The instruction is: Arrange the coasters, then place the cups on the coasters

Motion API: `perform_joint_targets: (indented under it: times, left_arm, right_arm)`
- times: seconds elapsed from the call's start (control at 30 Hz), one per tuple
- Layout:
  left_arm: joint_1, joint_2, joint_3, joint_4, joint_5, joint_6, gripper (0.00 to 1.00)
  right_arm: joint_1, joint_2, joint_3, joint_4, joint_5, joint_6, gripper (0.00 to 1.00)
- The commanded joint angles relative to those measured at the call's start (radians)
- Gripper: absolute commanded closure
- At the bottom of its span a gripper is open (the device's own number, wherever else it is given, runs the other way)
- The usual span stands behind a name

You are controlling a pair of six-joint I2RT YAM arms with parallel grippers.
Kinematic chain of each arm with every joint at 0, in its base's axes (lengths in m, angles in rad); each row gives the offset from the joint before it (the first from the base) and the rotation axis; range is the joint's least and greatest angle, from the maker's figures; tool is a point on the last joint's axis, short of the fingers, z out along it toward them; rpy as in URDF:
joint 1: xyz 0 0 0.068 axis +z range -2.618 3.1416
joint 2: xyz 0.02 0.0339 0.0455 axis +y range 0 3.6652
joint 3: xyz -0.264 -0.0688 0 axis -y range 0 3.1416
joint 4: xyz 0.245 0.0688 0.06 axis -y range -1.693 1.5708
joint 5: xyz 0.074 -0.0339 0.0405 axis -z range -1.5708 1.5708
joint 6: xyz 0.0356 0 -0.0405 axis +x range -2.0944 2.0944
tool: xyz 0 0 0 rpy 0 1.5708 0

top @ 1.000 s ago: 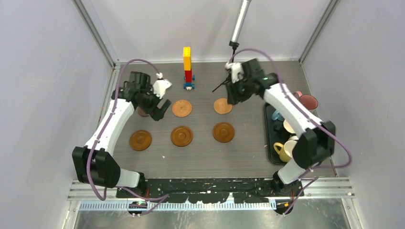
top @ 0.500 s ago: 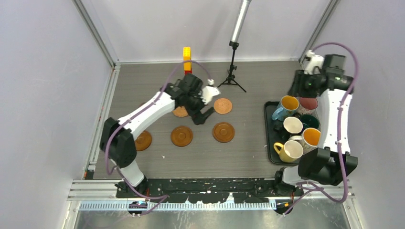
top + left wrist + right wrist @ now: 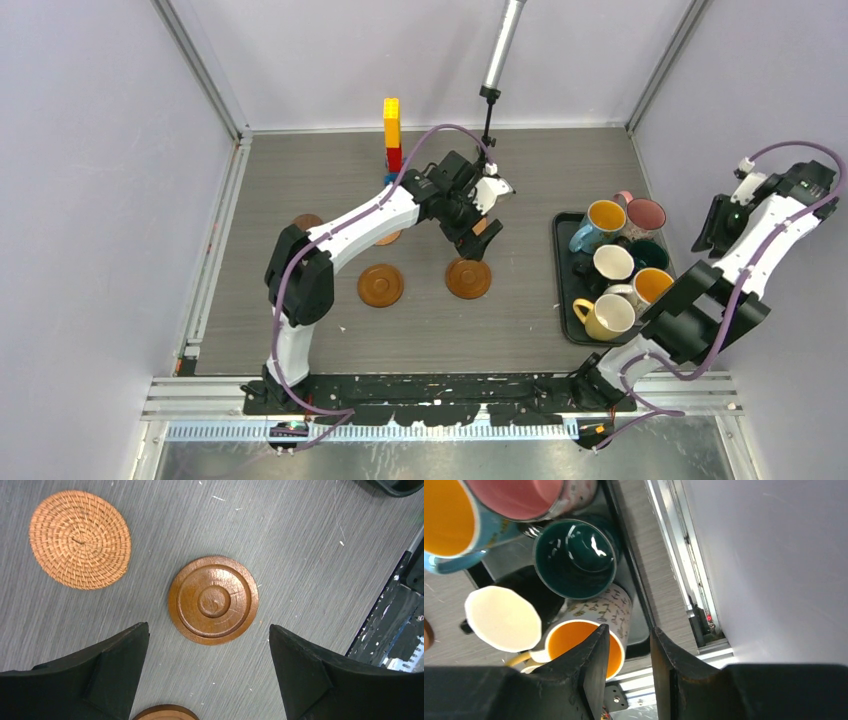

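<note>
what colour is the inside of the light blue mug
Orange. The light blue mug shows its inside best in the top external view.

Grey wood-grain table. Black tray sits at 3 o'clock. Block tower and thin black stand are upright at 12. Near centre lies a ringed wooden coaster, with a second ringed coaster apart at its 3 o'clock. A woven coaster lies flat nearby. An edge coaster toward 9 is part hidden.

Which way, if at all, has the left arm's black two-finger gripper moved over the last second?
Yes, rightward: the left gripper was left of the yellow-and-red block tower, now right of it.
</note>
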Motion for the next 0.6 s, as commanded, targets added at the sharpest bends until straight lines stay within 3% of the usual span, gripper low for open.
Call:
perform_joint_targets:
  times: [0.0, 0.3, 0.57]
  left_arm:
    - [-0.003, 0.005, 0.068, 0.005, 0.028, -0.011, 0.08]
    - [-0.002, -0.009, 0.081, -0.034, -0.007, 0.074, 0.08]
    - [0.026, -0.008, 0.086, -0.04, -0.009, 0.082, 0.08]
  right_arm:
    - [-0.015, 0.054, -0.024, 0.02, 0.015, -0.101, 0.6]
    - [-0.007, 0.163, -0.094, 0.135, 0.065, -0.115, 0.64]
    - [0.063, 0.145, -0.289, 0.242, 0.085, -0.104, 0.63]
